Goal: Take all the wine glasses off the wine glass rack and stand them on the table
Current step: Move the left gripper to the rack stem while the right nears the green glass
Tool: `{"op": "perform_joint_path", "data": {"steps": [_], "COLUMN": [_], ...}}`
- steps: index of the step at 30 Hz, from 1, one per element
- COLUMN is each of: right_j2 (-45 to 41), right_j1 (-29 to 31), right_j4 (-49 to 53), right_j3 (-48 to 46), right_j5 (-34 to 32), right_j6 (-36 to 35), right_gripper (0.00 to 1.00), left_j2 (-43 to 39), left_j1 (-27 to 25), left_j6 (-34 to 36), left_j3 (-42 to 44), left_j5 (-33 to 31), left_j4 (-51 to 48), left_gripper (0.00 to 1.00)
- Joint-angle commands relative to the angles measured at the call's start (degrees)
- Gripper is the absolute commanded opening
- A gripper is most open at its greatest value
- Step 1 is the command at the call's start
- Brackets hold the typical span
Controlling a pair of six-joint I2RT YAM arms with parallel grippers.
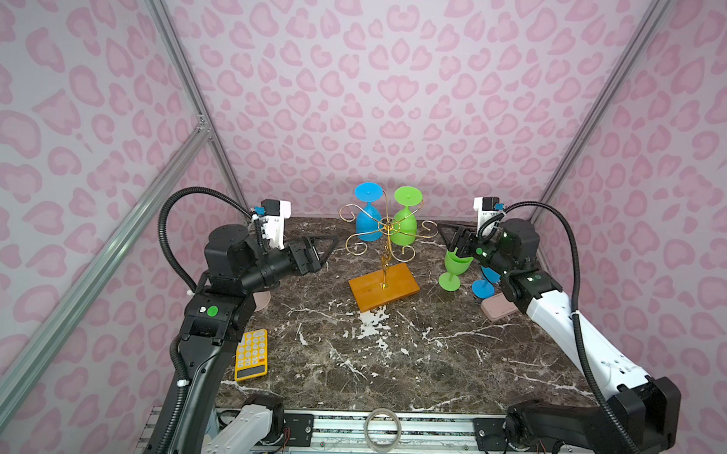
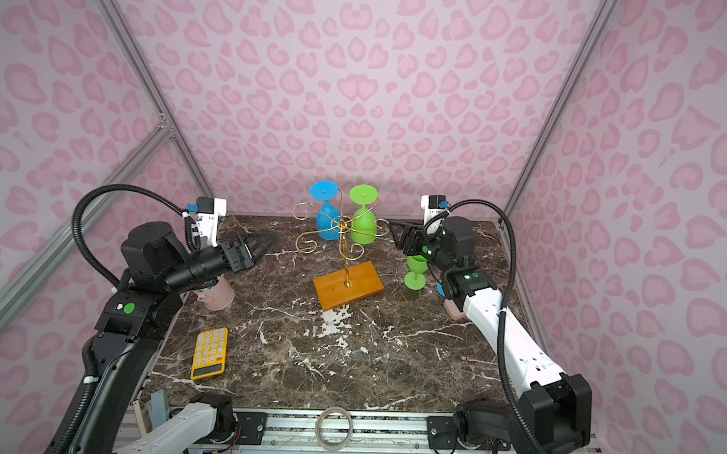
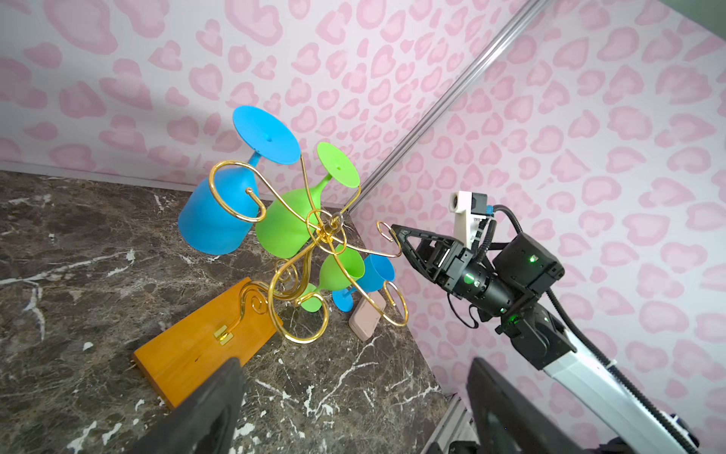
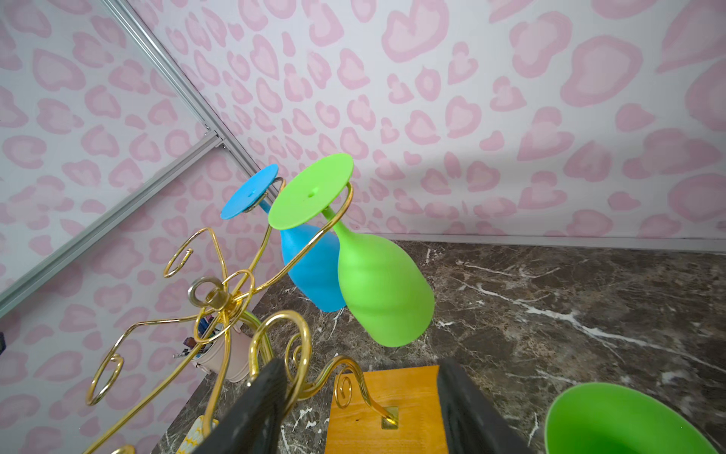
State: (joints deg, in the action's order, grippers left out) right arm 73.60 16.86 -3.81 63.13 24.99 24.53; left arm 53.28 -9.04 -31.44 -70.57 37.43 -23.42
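Note:
The wine glass rack (image 1: 384, 286) (image 2: 347, 283) stands mid-table, a gold wire stand on an orange wooden base. Two wine glasses hang upside down on its far arms: a blue one (image 1: 368, 224) (image 3: 214, 220) and a green one (image 1: 404, 229) (image 4: 381, 287). My left gripper (image 1: 328, 245) (image 3: 353, 412) hovers left of the rack, open and empty. To the right of the rack my right gripper (image 1: 447, 233) (image 4: 361, 412) is open and empty. One of its fingers (image 4: 255, 412) is close beside a gold scroll arm.
A green glass (image 1: 454, 268) and a blue glass (image 1: 484, 286) stand upright on the table under the right arm, beside a pink case (image 1: 498, 309). A pink cup (image 2: 218, 293) sits under the left arm. A yellow calculator (image 1: 251, 355) lies front left. Walls close off three sides.

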Motion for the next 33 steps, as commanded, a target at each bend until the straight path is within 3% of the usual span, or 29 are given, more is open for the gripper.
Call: {"op": "perform_joint_path", "data": {"steps": [1, 7, 17, 26, 30, 33], "right_j2": [-0.7, 3.5, 4.4, 6.7, 7.4, 8.2], "right_j1": [0.1, 0.3, 0.9, 3.2, 4.6, 4.8], "right_j4": [2.9, 5.0, 3.3, 5.9, 6.7, 6.9], "right_j3": [-1.3, 5.6, 7.8, 11.5, 11.7, 11.5], "right_j5": [-4.2, -1.8, -0.9, -0.4, -2.3, -2.7], "right_j6": [-3.5, -4.7, -4.0, -4.9, -5.7, -5.6], "right_gripper": [0.63, 0.63, 0.63, 0.63, 0.63, 0.63], "left_j2": [-3.2, -7.1, -13.7, -22.5, -22.6, -20.8], "left_j1": [-0.3, -0.6, -2.7, -7.3, -9.6, -14.7], "left_j6": [6.8, 12.7, 22.0, 22.7, 24.0, 25.2], "left_j3": [3.7, 7.1, 16.0, 28.1, 30.4, 31.9], "left_j5": [-3.1, -4.5, -5.6, -9.7, -12.3, -17.8], "left_j4": [3.7, 7.3, 10.5, 16.7, 16.8, 18.0], "left_gripper": [0.92, 0.92, 0.86, 0.81, 0.79, 0.76]}}
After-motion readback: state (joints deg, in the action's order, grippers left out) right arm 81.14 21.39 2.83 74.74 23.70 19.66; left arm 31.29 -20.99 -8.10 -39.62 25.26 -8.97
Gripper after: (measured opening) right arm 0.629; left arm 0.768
